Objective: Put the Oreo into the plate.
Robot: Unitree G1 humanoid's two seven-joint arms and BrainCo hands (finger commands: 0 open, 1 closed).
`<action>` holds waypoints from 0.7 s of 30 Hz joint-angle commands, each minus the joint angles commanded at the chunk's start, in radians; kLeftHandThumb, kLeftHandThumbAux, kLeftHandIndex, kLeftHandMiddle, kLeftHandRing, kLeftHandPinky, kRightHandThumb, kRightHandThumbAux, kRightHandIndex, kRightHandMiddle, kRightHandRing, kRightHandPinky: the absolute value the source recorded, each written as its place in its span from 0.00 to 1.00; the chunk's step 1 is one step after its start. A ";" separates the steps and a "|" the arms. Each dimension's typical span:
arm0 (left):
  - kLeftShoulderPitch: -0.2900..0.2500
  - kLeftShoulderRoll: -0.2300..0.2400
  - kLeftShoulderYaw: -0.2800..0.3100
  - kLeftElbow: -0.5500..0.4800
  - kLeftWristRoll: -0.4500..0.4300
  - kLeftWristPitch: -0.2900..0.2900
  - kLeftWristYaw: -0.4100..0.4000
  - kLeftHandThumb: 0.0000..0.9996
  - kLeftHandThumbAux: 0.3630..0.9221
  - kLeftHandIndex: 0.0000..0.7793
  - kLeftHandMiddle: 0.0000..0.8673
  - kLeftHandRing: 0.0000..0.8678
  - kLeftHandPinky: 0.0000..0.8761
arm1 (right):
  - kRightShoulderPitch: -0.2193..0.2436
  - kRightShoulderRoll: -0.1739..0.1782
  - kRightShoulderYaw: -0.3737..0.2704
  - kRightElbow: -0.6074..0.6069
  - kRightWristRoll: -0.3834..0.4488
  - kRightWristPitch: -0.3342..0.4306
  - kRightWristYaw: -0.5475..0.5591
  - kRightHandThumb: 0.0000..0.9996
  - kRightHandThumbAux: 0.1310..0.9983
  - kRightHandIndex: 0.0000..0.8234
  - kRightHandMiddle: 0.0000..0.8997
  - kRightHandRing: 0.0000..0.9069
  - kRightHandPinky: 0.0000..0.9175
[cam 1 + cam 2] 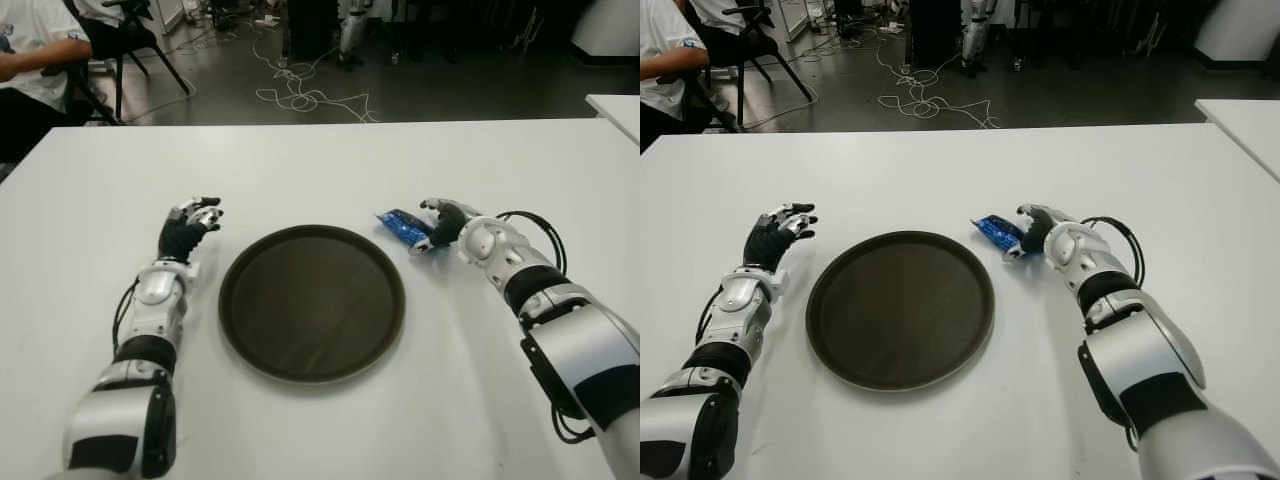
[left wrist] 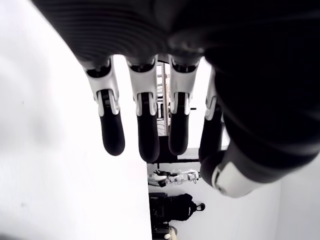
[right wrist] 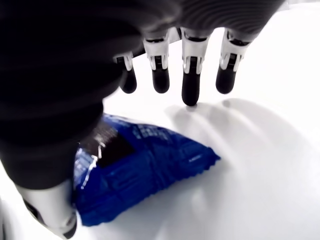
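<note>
White tabletop (image 1: 330,170) filled your view, with a dark floor beyond it strewn with loose cables (image 1: 300,90). At the far left sat a person (image 1: 30,60) in a white shirt, next to a black chair (image 1: 120,40).

You had a round, dark brown plate (image 1: 312,302) at the middle of the table, with nothing on it.

Your right hand (image 1: 445,222) was just right of the plate's far edge, over the Oreo (image 1: 405,228), a small blue packet lying flat on the table, outside the plate and close to its rim. In the right wrist view the packet (image 3: 140,170) lay under the palm. Four fingers (image 3: 192,80) reached past it with their tips at or near the table, and the thumb (image 3: 50,215) came down at the packet's near end. The hand was cupped over the packet but not closed on it. A dark panel showed on the wrapper, but you could read no writing or brand name there.

Your left hand (image 1: 190,228) was just left of the plate. In its wrist view the fingers (image 2: 142,120) hung loosely apart, holding nothing.
</note>
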 joint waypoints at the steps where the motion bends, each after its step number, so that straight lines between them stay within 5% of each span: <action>1: 0.000 0.000 0.000 0.000 0.000 0.000 0.000 0.68 0.64 0.51 0.32 0.32 0.35 | -0.001 0.000 0.003 0.000 -0.002 0.001 0.001 0.00 0.72 0.15 0.14 0.16 0.17; 21: 0.003 -0.004 -0.003 -0.010 0.005 0.007 0.010 0.67 0.65 0.51 0.31 0.32 0.35 | 0.000 -0.001 0.011 -0.001 -0.002 0.006 0.008 0.00 0.71 0.16 0.16 0.19 0.20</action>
